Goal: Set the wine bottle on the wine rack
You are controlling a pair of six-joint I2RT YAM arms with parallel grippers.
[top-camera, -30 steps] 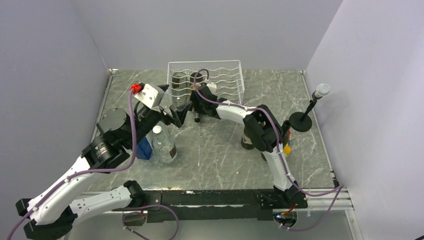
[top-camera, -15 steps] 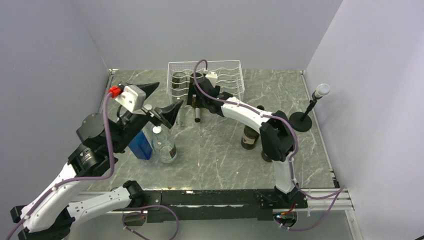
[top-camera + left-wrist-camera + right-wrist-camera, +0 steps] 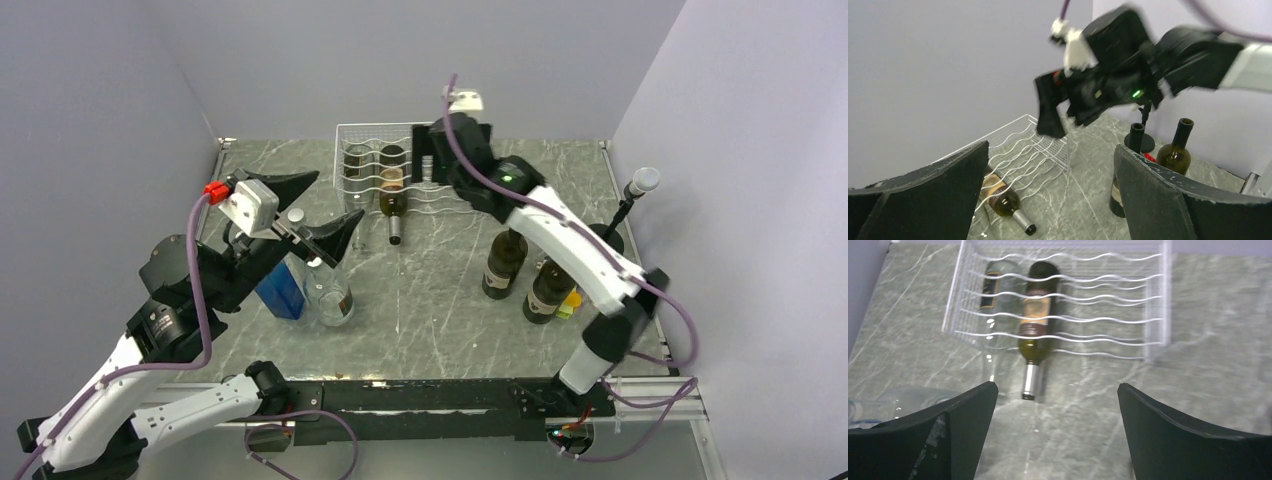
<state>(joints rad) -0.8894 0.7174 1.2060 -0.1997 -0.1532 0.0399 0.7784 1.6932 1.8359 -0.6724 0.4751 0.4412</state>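
Observation:
The white wire wine rack stands at the back middle of the table. A dark wine bottle with a tan label lies in it, its neck sticking out of the front. It also shows in the right wrist view and the left wrist view. A clear bottle lies in the cradle to its left. My right gripper is open and empty, raised above the rack. My left gripper is open and empty, in the air left of the rack.
Two dark wine bottles stand right of centre. A clear bottle and a blue box stand under my left gripper. A microphone on a black stand is at the right edge. Small coloured blocks lie by the right bottle.
My right gripper has let go of the dark bottle in the rack and risen up and back above it. My left gripper has drawn back only a little left and up, away from the rack.

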